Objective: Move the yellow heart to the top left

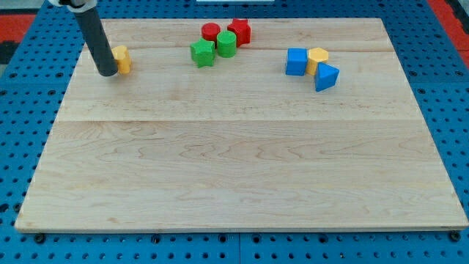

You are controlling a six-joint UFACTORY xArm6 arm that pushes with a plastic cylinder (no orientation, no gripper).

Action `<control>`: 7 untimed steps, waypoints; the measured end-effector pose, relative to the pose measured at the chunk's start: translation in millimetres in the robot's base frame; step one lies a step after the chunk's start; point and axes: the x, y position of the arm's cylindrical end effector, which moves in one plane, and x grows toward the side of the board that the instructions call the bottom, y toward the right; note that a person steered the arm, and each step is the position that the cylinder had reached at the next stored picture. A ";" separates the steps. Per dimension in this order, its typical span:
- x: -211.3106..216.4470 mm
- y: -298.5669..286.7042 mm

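Resting near the view's top left, my tip sits on the wooden tabletop with the dark rod rising up and slightly leftward out of the frame. This tool is a plain rod with no jaws, so there is nothing on it to stand apart or come together; it clamps on nothing and simply touches, or all but touches, the block at its side. That block is the yellow heart, which lies just to the view's right of my tip, partly hidden behind the rod so that its shape is hard to make out fully. It sits close to the tabletop's left edge, in the upper left part of the board, a little below the top edge. Along the view's top centre is a tight cluster of four blocks: a red cylinder and a red star-like block at the back, with a green star-like block and a green cylinder in front of them, each touching or just beside its neighbours. Further toward the view's right is a second cluster: a blue cube, a yellow block of roughly hexagonal shape just beside it, and a blue triangular block pressed against the yellow one from below. Both clusters lie well apart from my tip.
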 end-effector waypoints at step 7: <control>-69.0 21.7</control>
